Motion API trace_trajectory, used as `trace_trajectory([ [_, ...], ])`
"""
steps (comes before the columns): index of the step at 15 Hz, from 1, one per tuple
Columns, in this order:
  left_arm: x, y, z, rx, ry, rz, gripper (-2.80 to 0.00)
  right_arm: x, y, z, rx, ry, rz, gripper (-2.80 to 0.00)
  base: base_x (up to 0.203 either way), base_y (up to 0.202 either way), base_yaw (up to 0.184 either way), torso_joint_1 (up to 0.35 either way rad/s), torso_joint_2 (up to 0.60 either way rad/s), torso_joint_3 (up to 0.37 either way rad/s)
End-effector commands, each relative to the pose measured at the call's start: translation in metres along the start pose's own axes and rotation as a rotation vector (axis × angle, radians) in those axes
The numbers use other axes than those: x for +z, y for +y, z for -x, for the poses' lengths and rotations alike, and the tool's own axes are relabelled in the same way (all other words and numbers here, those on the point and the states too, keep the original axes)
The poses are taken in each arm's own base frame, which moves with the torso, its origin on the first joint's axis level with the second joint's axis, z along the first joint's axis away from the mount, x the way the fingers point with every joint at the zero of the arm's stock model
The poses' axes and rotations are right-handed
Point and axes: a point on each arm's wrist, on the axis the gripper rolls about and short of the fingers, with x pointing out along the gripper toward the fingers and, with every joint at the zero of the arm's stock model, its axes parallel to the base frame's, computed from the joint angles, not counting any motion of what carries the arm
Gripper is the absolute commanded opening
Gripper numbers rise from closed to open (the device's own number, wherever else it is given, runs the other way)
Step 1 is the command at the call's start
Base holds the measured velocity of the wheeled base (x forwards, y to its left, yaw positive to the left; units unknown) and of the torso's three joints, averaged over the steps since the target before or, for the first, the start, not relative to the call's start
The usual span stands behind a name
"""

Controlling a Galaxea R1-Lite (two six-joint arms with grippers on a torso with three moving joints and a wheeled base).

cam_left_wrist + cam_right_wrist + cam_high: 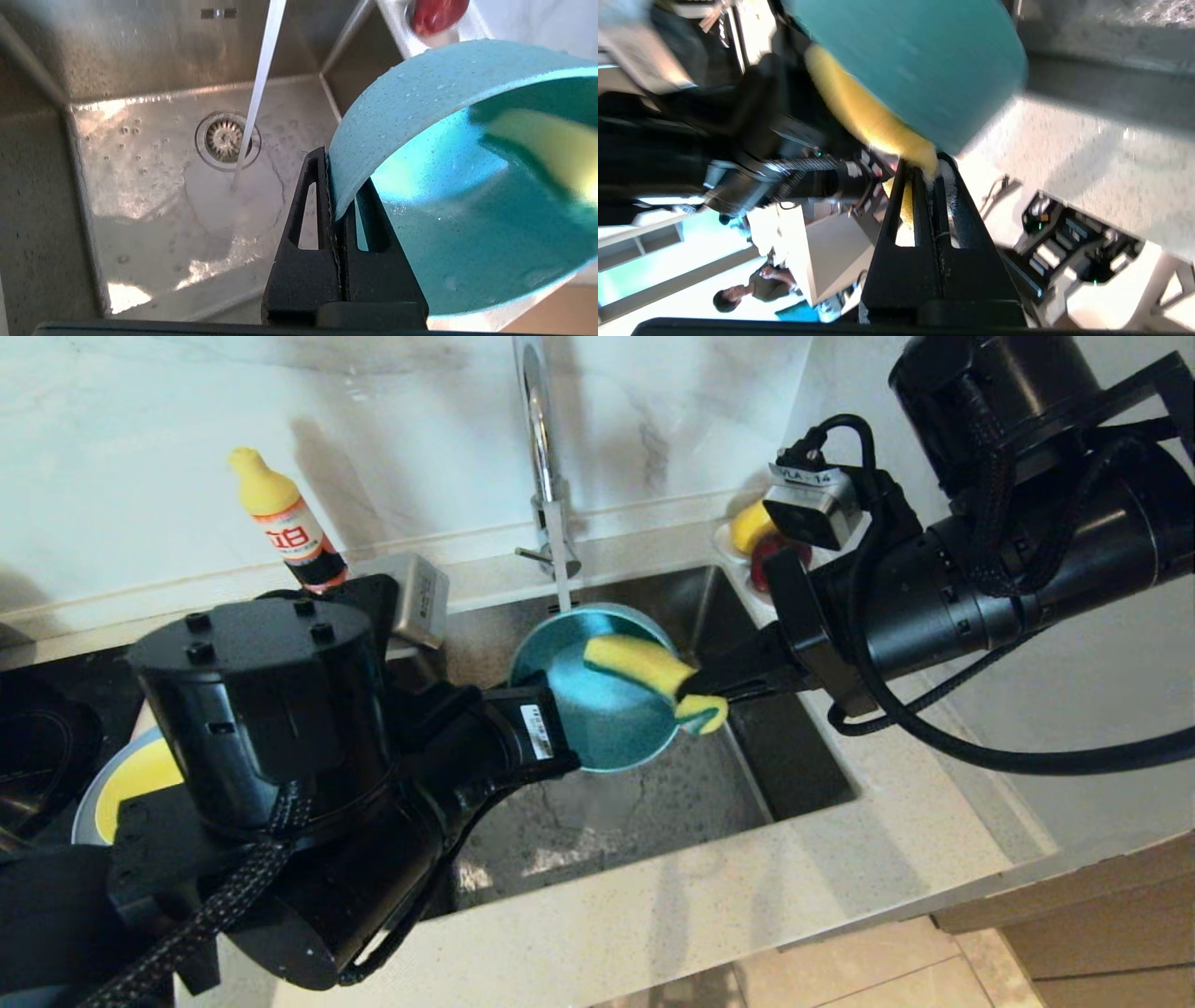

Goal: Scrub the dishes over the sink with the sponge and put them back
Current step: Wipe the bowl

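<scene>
A small teal-blue bowl [597,709] hangs tilted over the steel sink [653,803], its rim pinched by my left gripper [338,186], which is shut on it. The same bowl [467,224] fills the right part of the left wrist view, wet inside. My right gripper [695,695] is shut on the yellow sponge [644,665], whose long end lies across the bowl's inside. In the right wrist view the sponge [873,126] sits squeezed at my right gripper [930,170], against the bowl [915,60]. A pale yellow-green bowl [140,784] rests in a grey-blue plate [89,807] at the left, mostly hidden by my left arm.
Water runs from the chrome faucet [541,448] down beside the drain strainer [227,138]. A yellow and orange bottle [285,527] stands at the back left. A white dish with fruit [756,546] sits at the sink's back right corner. Speckled counter [840,877] surrounds the sink.
</scene>
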Motion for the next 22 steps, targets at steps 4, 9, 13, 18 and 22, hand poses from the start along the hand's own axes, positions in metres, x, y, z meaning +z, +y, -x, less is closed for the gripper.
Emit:
trace_trajectory([
  [4,0.004,-0.002,-0.002,0.002,-0.017,0.013,-2.8,-0.006,0.006,-0.017,0.022,0.055,0.008,-2.8,0.0,0.0,0.0,0.0,0.0,0.0],
  [9,-0.006,0.001,-0.001,0.007,0.005,-0.014,-2.8,0.003,0.012,-0.016,0.07,-0.022,0.05,-2.8,0.0,0.0,0.0,0.0,0.0,0.0],
  [13,-0.008,0.0,-0.003,-0.007,-0.053,-0.047,-2.8,0.012,0.007,-0.029,0.086,-0.058,-0.024,-2.8,0.0,0.0,0.0,0.0,0.0,0.0],
  [18,-0.009,-0.002,-0.006,-0.015,-0.104,-0.067,-2.8,0.015,0.0,-0.044,0.048,-0.06,-0.07,-2.8,0.0,0.0,0.0,0.0,0.0,0.0],
  [22,-0.005,-0.001,-0.004,-0.015,-0.113,-0.063,-2.8,0.016,-0.002,-0.043,-0.012,-0.107,-0.073,-2.8,0.0,0.0,0.0,0.0,0.0,0.0],
])
